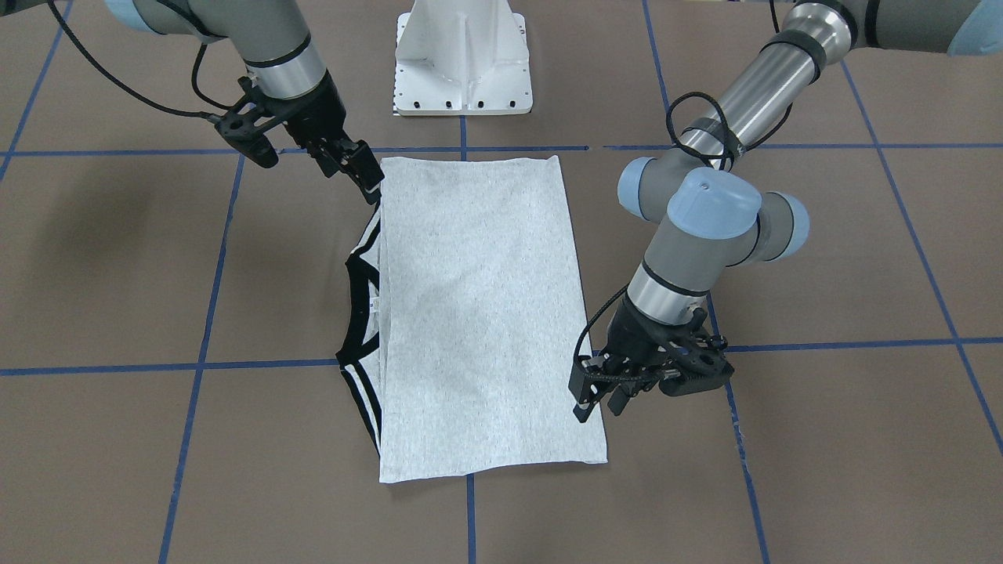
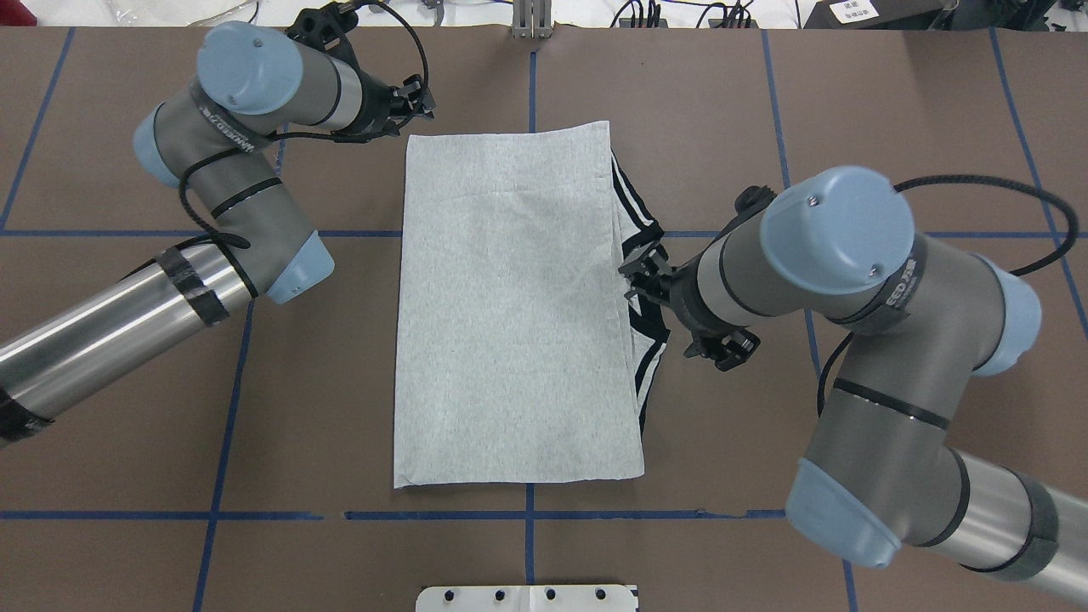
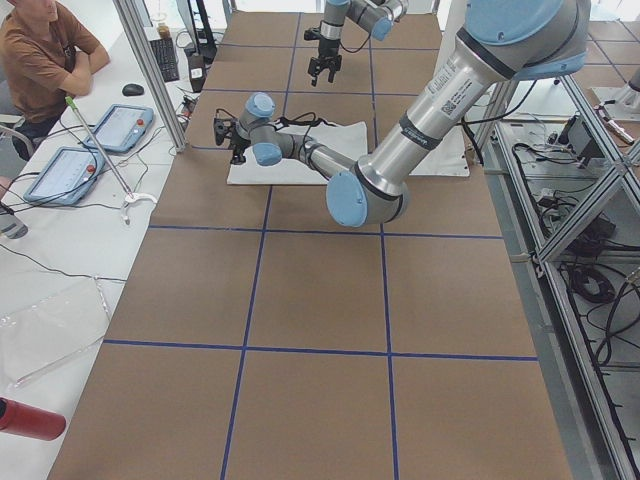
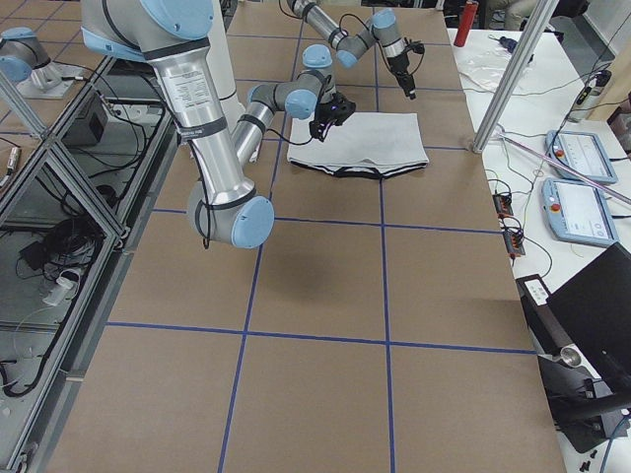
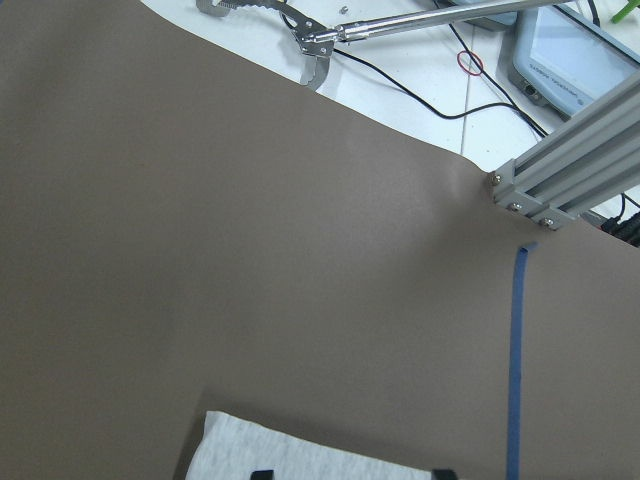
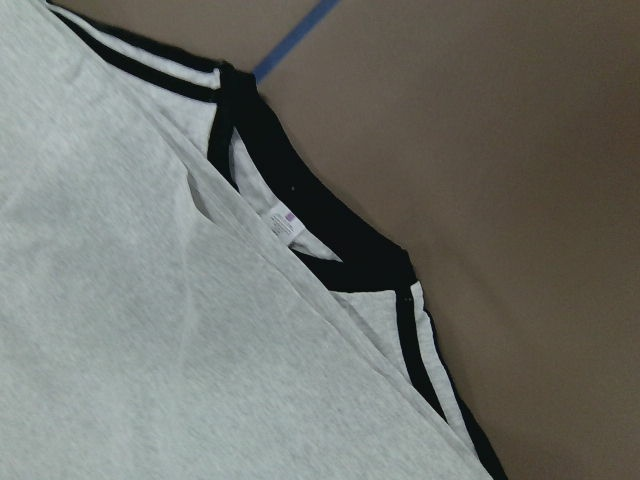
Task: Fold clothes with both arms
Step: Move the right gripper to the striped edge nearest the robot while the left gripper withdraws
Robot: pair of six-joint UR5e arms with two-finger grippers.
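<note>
The grey T-shirt (image 1: 482, 313) lies folded into a long rectangle on the brown table; it also shows in the overhead view (image 2: 514, 306). Its black neckband (image 2: 648, 280) and shoulder stripes stick out along the right edge, and the right wrist view shows them close up (image 6: 300, 215). The print is hidden. My left gripper (image 1: 599, 403) is open and empty, low at the shirt's far left corner (image 5: 290, 450); it also shows in the overhead view (image 2: 419, 98). My right gripper (image 1: 367, 176) is open and empty, held above the neckband edge; it also shows in the overhead view (image 2: 639, 274).
The white pedestal (image 1: 462, 59) stands at the table's near edge. Blue tape lines (image 2: 527, 514) grid the table. An aluminium post (image 5: 565, 185) stands past the far edge. A seated person (image 3: 40, 55), tablets and a grabber tool are at the side desk.
</note>
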